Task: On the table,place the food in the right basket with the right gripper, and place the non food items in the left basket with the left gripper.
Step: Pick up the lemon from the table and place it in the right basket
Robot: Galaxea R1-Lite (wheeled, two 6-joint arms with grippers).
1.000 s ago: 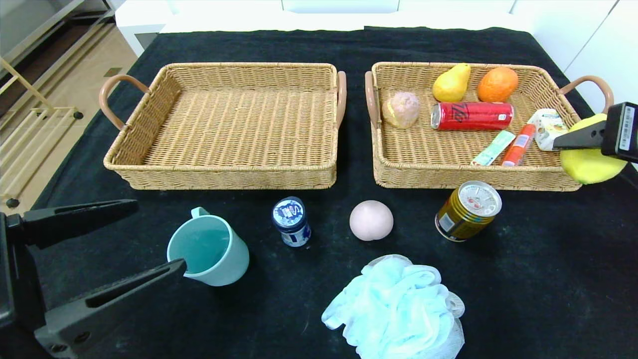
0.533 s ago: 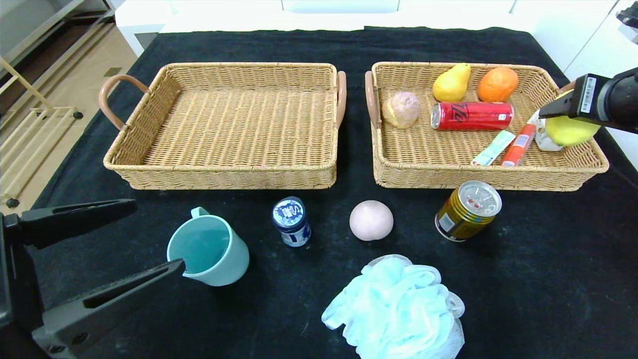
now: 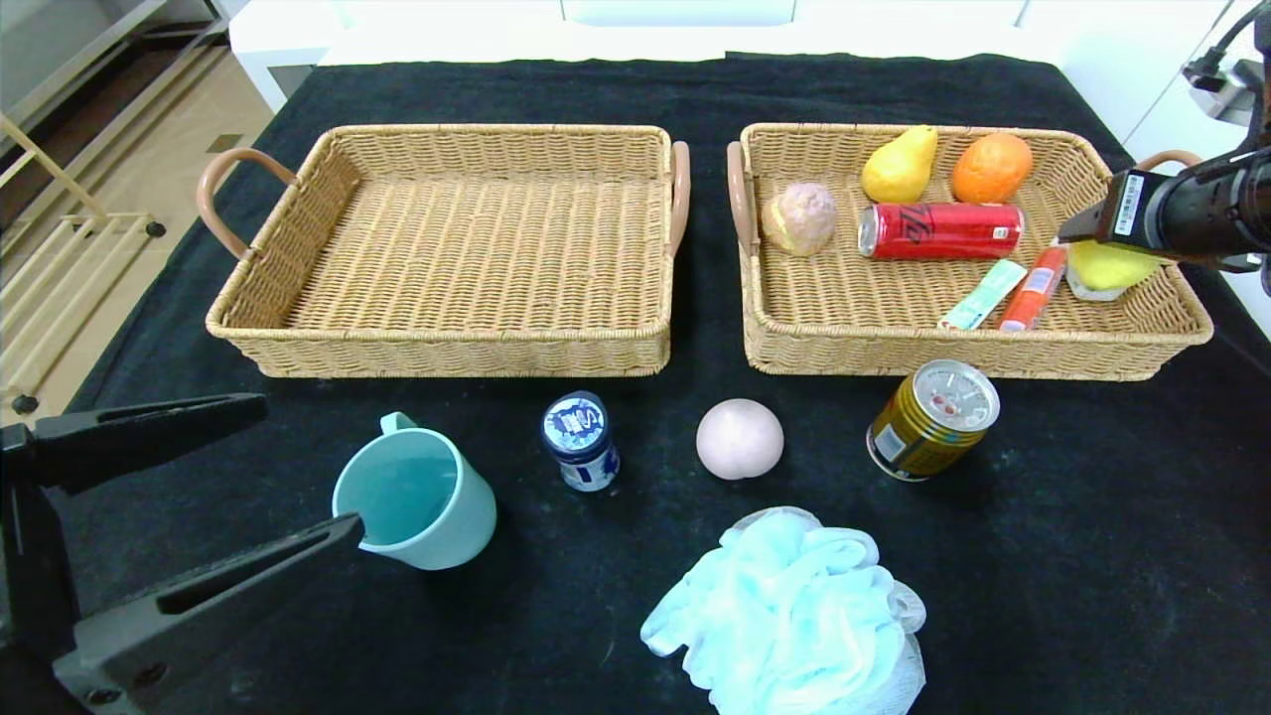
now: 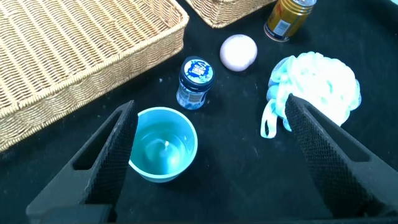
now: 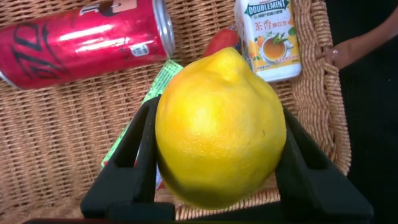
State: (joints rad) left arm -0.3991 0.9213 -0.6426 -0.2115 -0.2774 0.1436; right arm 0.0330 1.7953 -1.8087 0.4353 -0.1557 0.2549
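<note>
Right gripper [image 5: 217,162] is pinching the lemon [image 5: 219,127] over the right basket [image 3: 1182,318]. Left gripper [image 4: 208,149] is hanging spread wide above the teal cup [image 4: 163,144].

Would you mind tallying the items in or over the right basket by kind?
Fruit: 3 (pear, orange, lemon held by right gripper)
Drink cans: 1 (red can)
Packets and sticks: 3
Bun-like pastry: 1
Total: 8
</note>
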